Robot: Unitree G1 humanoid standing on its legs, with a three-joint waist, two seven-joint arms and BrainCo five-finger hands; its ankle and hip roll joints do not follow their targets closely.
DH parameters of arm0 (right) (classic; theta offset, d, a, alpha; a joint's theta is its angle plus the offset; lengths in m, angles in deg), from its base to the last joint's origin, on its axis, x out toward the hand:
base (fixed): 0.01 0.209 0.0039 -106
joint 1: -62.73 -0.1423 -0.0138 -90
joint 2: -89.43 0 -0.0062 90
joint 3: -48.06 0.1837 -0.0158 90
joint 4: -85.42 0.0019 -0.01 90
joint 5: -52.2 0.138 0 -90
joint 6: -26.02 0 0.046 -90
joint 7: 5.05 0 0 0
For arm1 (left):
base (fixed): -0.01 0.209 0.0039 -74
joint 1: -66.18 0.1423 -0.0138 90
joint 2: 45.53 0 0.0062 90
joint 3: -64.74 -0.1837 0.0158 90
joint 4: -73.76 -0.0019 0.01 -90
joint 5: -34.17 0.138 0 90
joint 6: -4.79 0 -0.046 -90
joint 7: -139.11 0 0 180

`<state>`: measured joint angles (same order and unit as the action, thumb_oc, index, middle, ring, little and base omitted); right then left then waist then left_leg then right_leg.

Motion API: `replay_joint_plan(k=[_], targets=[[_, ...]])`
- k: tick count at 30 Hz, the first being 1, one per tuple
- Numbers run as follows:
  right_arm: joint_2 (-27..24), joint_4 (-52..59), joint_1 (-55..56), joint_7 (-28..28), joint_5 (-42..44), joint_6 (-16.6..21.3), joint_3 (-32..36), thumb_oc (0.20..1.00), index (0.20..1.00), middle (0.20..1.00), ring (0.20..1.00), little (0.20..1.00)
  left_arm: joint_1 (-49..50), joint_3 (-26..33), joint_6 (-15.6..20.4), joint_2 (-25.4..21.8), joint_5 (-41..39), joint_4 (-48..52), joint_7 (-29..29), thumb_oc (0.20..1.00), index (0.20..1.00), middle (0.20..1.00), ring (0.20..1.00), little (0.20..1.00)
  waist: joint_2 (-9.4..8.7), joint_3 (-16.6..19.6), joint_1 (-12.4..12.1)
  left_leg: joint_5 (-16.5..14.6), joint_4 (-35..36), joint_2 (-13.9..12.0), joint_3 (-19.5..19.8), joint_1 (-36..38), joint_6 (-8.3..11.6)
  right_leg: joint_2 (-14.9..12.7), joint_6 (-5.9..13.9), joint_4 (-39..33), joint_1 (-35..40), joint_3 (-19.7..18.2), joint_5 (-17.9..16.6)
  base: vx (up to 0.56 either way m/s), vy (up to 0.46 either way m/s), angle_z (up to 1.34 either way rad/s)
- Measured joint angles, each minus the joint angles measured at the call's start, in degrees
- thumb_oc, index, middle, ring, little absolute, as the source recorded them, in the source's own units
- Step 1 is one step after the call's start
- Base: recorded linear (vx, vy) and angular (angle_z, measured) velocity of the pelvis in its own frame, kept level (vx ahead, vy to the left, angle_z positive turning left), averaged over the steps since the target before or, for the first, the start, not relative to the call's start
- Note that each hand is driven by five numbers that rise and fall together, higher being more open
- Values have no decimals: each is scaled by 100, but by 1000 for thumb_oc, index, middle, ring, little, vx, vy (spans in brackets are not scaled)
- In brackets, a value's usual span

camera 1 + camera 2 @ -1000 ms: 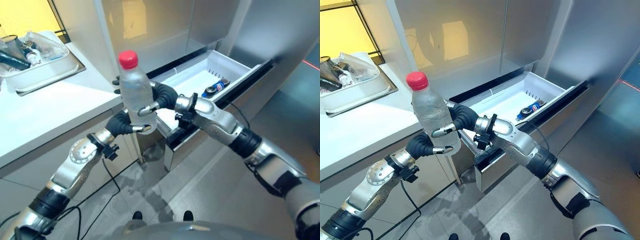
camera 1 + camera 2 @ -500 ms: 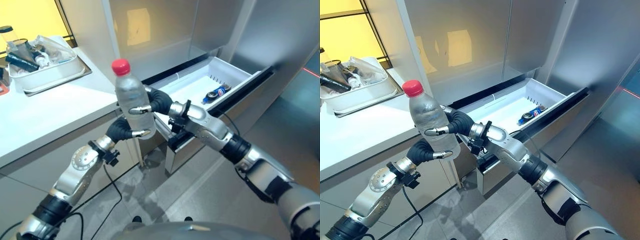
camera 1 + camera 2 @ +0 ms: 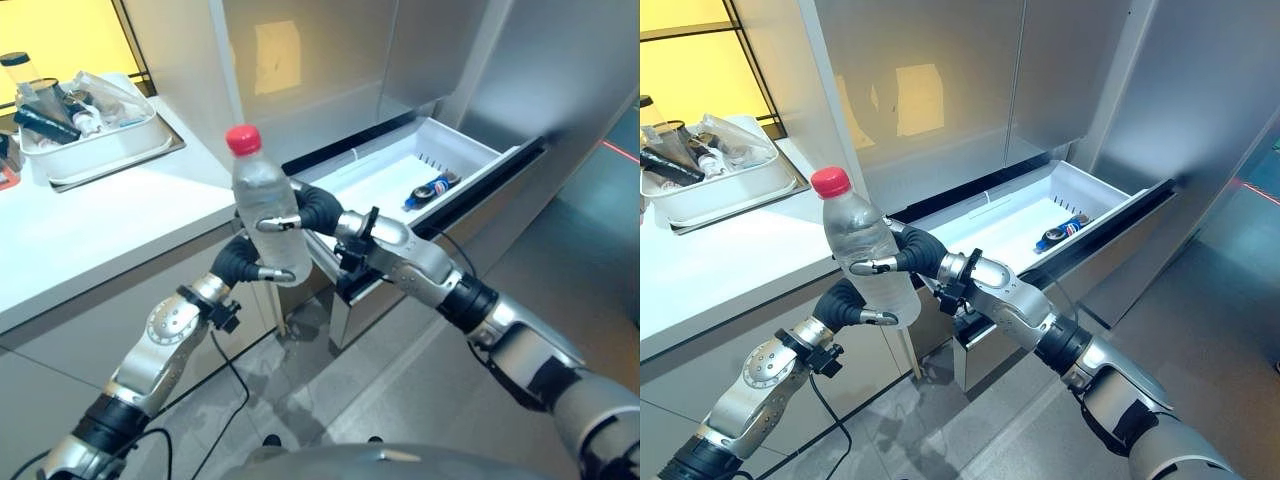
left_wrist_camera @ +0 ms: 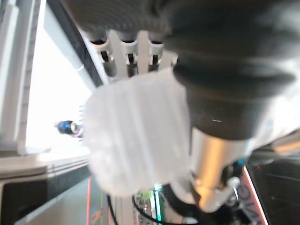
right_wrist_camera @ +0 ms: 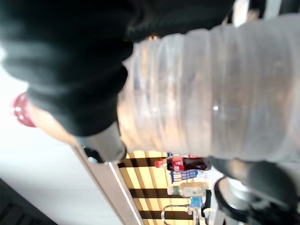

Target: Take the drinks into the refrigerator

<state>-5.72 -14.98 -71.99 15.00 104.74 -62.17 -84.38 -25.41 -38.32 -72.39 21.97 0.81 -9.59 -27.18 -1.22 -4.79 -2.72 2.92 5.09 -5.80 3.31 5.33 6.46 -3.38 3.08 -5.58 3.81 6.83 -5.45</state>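
Bottle (image 3: 264,205) stayed upright between both hands, barely shifted from half a second earlier.
Left hand (image 3: 244,262) was letting go of the ribbed clear plastic low down; right hand (image 3: 310,210) curled round its middle, under the red cap (image 3: 243,139). Behind the right hand, the white fridge drawer (image 3: 470,152) stood open, holding a small dark bottle (image 3: 430,186).

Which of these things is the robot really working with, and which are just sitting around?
Job: water bottle, left robot hand, right robot hand, open fridge drawer.
Lying about: tub of clutter, white counter, small bottle in the drawer.
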Motion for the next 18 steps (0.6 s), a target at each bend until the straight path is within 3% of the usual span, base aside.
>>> replay_joint_plan(k=[4, 10, 18], targets=[[-728, -136, -87, -123, 9, 13, 98, 200, 200, 200, 200, 200, 582, 443, -7, -45, -378, 115, 120, 1000, 1000, 1000, 1000, 1000, 6, -5, -1, -16, 1, 1, 3, -11, -22, -4, 3, -2, -9, -1, 3, 0, 0, 0], [-1443, -1020, -295, -430, -8, 160, 589, 200, 200, 200, 200, 200, 935, 552, -37, -61, -622, 272, 316, 1000, 1000, 1000, 1000, 1000, 29, -84, -102, -17, 2, -13, 37, -149, -30, 8, 11, -2, -129, 40, 17, -4, 1, 1], [-1770, -1957, -736, -711, -40, 378, 740, 200, 200, 200, 200, 200, 980, 619, -22, -83, -847, 670, 381, 1000, 1000, 1000, 1000, 1000, 77, -456, -170, 31, -4, -13, 196, -338, 16, 15, -13, 0, -226, 200, 8, -44, 4, 9]])
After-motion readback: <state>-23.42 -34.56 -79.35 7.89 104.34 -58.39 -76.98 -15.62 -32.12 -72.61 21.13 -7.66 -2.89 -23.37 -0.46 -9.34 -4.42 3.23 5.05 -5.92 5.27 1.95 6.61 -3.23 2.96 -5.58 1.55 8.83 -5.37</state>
